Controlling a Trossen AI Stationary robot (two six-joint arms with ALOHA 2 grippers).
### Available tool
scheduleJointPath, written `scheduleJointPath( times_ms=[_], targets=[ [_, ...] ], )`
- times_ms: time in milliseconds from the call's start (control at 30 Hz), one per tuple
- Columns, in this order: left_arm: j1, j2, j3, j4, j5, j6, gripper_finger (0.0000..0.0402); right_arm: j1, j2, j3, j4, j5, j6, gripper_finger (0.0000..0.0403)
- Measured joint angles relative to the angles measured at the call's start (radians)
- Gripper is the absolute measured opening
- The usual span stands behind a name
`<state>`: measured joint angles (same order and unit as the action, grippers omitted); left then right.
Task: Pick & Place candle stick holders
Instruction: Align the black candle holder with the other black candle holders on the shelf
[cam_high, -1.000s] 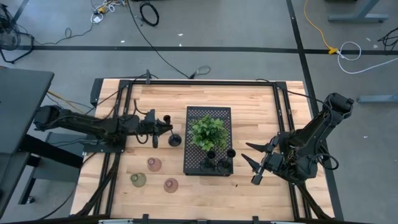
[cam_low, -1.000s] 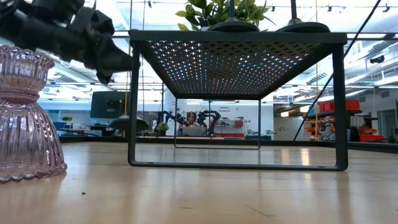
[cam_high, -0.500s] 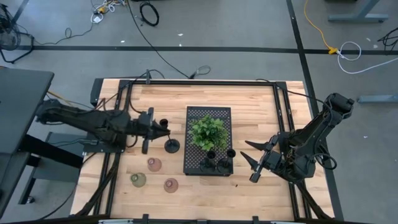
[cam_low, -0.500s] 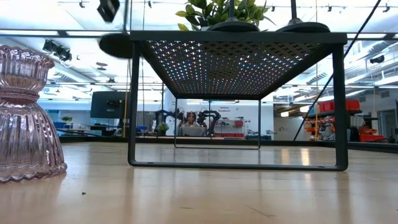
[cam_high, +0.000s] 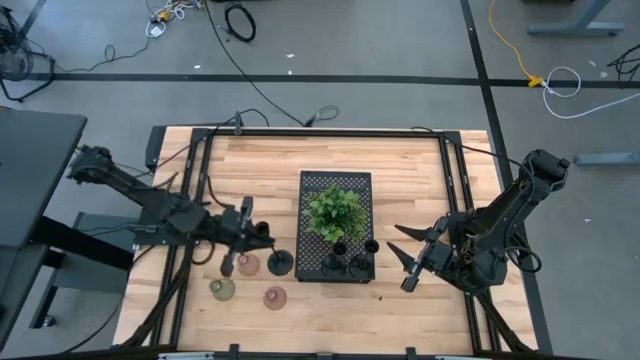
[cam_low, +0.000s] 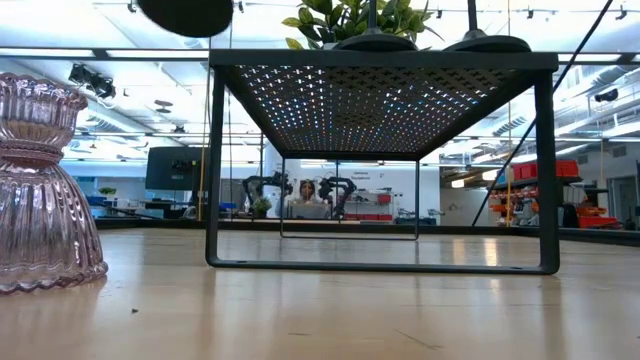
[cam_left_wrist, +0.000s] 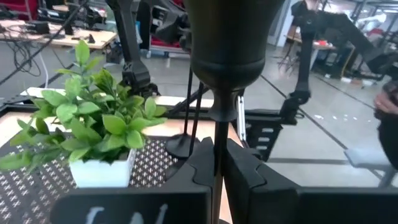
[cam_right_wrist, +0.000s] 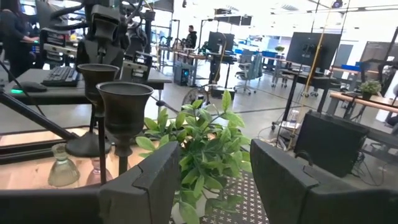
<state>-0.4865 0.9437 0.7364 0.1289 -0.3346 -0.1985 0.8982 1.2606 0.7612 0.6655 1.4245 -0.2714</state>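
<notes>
My left gripper (cam_high: 257, 238) is shut on a black candle stick holder (cam_left_wrist: 229, 43) with a cup, a thin stem and a round base (cam_high: 279, 264), just left of the black perforated tray (cam_high: 335, 182). Two more black holders (cam_high: 340, 256) (cam_high: 366, 256) stand on their round bases at the tray's near end, in front of the green plant (cam_high: 334, 211). Three squat holders rest on the table near the left gripper: pink (cam_high: 248, 264), olive-green (cam_high: 222, 289) and pink-brown (cam_high: 274, 297). My right gripper (cam_high: 408, 262) is open and empty, right of the tray. My left gripper pinches the black holder's thin stem (cam_left_wrist: 217, 127) between its two fingers, a little below the cup. The fingers come level from the table's left and lie across the stem. The holder stands upright and lifted clear; its base (cam_low: 190, 12) hangs above the height of the tray top.
The tray stands on thin legs (cam_low: 213, 170) with open room beneath it. The pink holder (cam_low: 45, 190) stands close to the low camera. Bare wood lies along the table's far side (cam_high: 330, 152) and between the tray and the right gripper.
My left gripper has carried the black holder up and toward the table's near edge. In the low view the base has risen from below the tray top to above it. The holder has stayed upright in the shut fingers.
</notes>
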Motion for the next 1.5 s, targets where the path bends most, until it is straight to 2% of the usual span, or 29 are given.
scheduleJointPath(
  times_ms=[300,533,700,1033,1500],
  targets=[
    [-0.004,0.118,0.0,0.13,-0.01,0.001,0.0014,0.0,0.0,0.0,0.0,0.0,0.0,0.0201],
    [-0.004,0.13,0.0,0.161,-0.01,0.001,0.0014,0.0,0.0,0.0,0.0,0.0,-0.003,0.0201],
    [-0.004,0.192,0.032,0.168,-0.01,0.009,0.0014,0.0,0.0,0.0,0.0,0.0,-0.003,0.0201],
    [0.026,0.332,0.202,0.023,-0.013,0.069,0.0014,0.0,0.0,0.0,-0.001,-0.001,0.0,0.0201],
    [0.082,0.367,0.223,0.004,-0.011,0.064,0.0017,0.0,0.0,0.0,-0.001,0.0,-0.014,0.0201]
  ],
)
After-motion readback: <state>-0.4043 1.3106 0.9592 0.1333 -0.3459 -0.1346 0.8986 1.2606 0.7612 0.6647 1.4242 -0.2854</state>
